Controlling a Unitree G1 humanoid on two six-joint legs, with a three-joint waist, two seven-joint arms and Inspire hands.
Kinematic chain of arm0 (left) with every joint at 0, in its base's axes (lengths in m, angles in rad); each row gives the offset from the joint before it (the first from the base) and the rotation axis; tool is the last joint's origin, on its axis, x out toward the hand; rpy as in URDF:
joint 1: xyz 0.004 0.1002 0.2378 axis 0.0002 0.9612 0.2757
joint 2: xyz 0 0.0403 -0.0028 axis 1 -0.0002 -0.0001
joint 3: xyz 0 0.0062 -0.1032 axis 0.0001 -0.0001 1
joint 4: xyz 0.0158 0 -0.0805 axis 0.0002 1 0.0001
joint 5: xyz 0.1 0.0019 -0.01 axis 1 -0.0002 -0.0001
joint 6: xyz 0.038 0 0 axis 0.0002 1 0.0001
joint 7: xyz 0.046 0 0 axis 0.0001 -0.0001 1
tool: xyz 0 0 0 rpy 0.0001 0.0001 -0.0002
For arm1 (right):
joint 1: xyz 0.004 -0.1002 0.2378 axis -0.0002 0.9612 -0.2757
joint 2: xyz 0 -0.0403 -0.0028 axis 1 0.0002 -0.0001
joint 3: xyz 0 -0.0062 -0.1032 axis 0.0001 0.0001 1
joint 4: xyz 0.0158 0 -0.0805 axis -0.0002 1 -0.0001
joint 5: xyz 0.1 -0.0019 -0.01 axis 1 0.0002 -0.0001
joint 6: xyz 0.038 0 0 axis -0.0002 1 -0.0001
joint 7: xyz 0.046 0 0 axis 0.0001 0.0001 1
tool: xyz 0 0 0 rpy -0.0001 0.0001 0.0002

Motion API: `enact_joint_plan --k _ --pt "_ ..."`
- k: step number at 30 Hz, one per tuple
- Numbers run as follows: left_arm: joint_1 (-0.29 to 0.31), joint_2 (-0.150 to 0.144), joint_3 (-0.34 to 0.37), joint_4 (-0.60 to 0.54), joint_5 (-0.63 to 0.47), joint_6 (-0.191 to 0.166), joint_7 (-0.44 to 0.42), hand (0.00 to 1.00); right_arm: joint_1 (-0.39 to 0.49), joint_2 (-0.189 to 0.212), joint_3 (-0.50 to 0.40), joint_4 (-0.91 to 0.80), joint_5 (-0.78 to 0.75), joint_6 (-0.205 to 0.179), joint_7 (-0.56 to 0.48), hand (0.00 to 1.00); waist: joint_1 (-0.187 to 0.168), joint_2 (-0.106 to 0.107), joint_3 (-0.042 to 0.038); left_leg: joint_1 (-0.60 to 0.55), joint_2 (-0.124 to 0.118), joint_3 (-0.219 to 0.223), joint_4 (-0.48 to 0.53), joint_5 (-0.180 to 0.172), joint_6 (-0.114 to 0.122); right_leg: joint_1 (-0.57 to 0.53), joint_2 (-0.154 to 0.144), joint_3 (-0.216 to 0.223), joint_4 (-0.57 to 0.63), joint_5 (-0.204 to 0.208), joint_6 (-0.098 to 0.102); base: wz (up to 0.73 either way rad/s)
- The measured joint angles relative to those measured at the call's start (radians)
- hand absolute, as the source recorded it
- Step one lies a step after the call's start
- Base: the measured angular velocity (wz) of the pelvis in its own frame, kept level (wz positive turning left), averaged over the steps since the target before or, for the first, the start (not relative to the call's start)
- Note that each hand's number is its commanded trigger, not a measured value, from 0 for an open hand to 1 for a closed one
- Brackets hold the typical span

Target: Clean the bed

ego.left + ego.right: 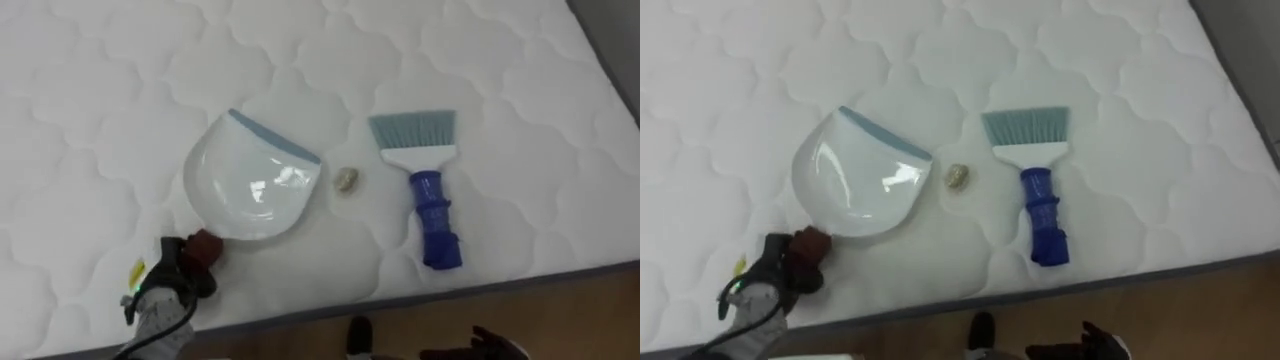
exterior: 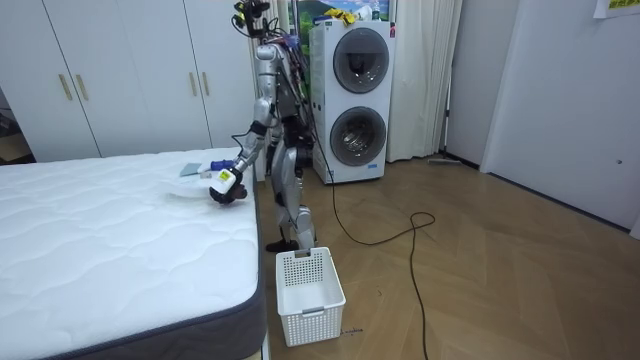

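Note:
A white dustpan (image 1: 250,180) with a pale blue lip lies on the white quilted mattress (image 1: 100,90). My left hand (image 1: 183,268) is shut on its short handle at the lower left. Just right of the pan's lip sits a small crumpled scrap (image 1: 346,180). Further right lies a hand brush (image 1: 428,190) with pale blue bristles and a blue handle that points toward the bed's edge. My right hand (image 1: 488,346) shows low over the floor, below the brush and off the bed. The room view has me standing at the bed's side with my left hand (image 2: 224,185) reaching over the mattress.
The mattress's grey front edge (image 1: 480,288) runs along the bottom, with wooden floor below it. In the room view a white laundry basket (image 2: 310,285) stands on the floor by the bed's corner, a stacked washer and dryer (image 2: 355,100) behind me, and wardrobes (image 2: 130,75) along the wall.

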Motion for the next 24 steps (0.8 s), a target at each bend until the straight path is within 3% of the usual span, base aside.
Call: enact_joint_plan --k 3,6,10,12,17,24 --pt "0.002 0.025 -0.008 -0.012 0.027 -0.001 0.001 1.00 0.000 -0.036 -0.052 0.000 0.096 -0.001 -0.013 0.00 -0.007 0.026 -0.0001 -0.007 0.003 0.008 0.014 -0.014 -0.001 -0.012 0.000 0.005 0.020 -0.003 -0.005 -0.06" --pt "0.002 0.045 -0.012 -0.019 0.026 -0.006 0.004 1.00 -0.012 -0.039 -0.090 -0.025 0.186 -0.002 -0.045 0.00 -0.005 0.026 -0.0009 -0.030 0.002 0.023 0.046 -0.019 -0.002 -0.049 -0.008 0.022 0.074 -0.020 -0.010 -0.12" --pt "-0.007 0.065 -0.014 -0.026 0.026 -0.028 0.012 1.00 -0.071 -0.041 -0.142 -0.046 0.262 -0.044 -0.114 0.00 -0.025 0.026 -0.0012 -0.101 -0.004 0.034 0.126 -0.039 0.000 -0.124 -0.025 0.040 0.143 -0.035 -0.013 -0.04" --pt "-0.006 0.067 -0.037 -0.025 0.027 -0.029 0.022 1.00 -0.089 -0.046 -0.167 -0.077 0.321 -0.049 -0.160 0.00 -0.022 0.019 -0.0014 -0.106 -0.008 0.050 0.139 -0.041 0.003 -0.133 -0.026 0.050 0.156 -0.040 -0.003 -0.07" --pt "-0.003 0.068 -0.063 -0.028 0.024 -0.028 0.027 1.00 -0.105 -0.070 -0.198 -0.159 0.323 -0.055 -0.280 0.00 -0.021 0.017 -0.0022 -0.134 -0.014 0.067 0.157 -0.056 0.018 -0.160 -0.021 0.089 0.158 -0.021 0.011 -0.05" --pt "0.019 0.068 -0.087 -0.027 -0.045 -0.022 0.023 1.00 -0.125 -0.093 -0.195 -0.330 0.196 -0.060 -0.493 0.00 -0.018 0.013 -0.0030 -0.139 -0.010 0.106 0.175 -0.064 0.029 -0.170 -0.013 0.121 0.154 0.000 0.016 -0.14"
